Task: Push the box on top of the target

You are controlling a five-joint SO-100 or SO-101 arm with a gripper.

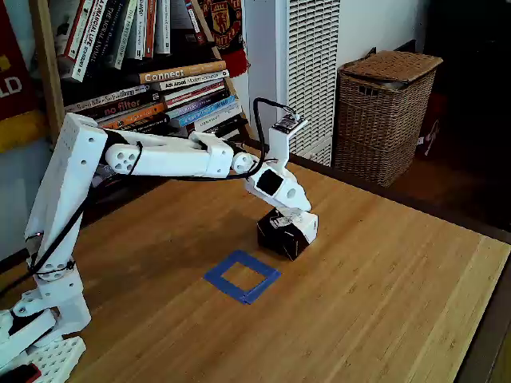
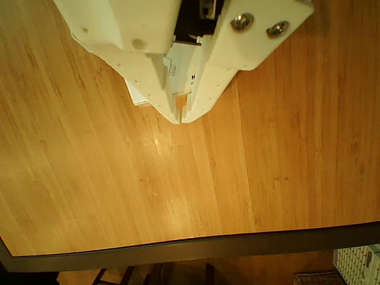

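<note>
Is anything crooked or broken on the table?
Nothing looks broken. The box sits outside the blue tape target, beside its far corner, with the gripper resting on it. That suits a push not finished.

**A room at home**

A wooden bookshelf [image 1: 152,64] crammed with stacked and leaning books, a lidded wicker basket [image 1: 383,116] on the floor, a white louvred appliance [image 1: 307,72] and the wood-plank desk [image 1: 383,295] suggest a lived-in home study.

I see a wooden desk [image 1: 383,271], a wicker basket [image 1: 383,116] beyond its far edge, a white radiator [image 1: 307,64], and a bookshelf [image 1: 152,80] with stacked books.
</note>
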